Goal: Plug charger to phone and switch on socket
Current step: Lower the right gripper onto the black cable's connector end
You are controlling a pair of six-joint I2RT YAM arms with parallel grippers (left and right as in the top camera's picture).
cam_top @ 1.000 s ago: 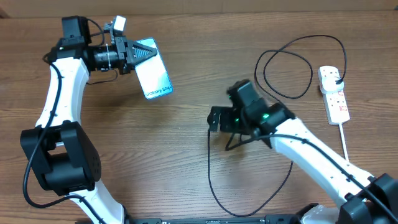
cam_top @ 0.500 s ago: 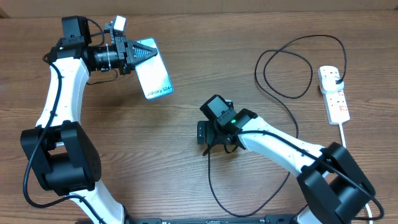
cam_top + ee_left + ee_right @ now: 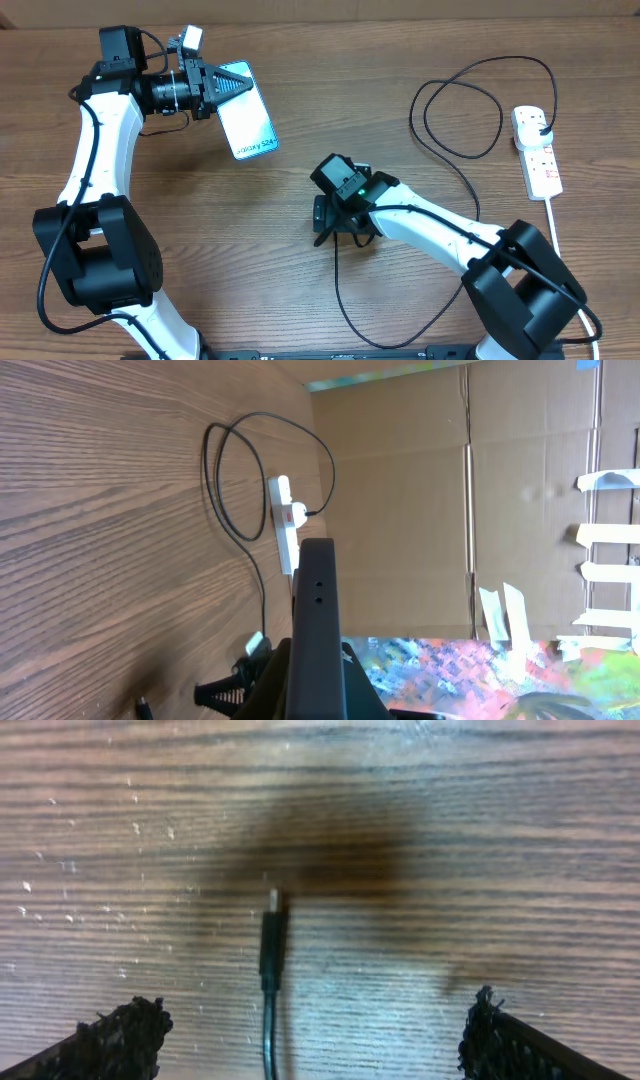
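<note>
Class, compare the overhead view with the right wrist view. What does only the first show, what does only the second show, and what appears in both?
Only overhead: the left gripper shut on the phone, the socket, both arms, and the charger looping across the table.
Only right wrist: a close look at the charger's tip, lying on the wood between the fingers of the open right gripper.
Both: the charger and the table.

From my station I see a brown wood-grain table (image 3: 250, 250) filling the overhead view, with pale specks on its grain in the right wrist view. On the left wrist feed a cardboard wall (image 3: 400, 510) stands behind it, with white tape strips (image 3: 605, 570) stuck at its right side and a paint-splashed, many-coloured surface (image 3: 450, 670) below.
</note>
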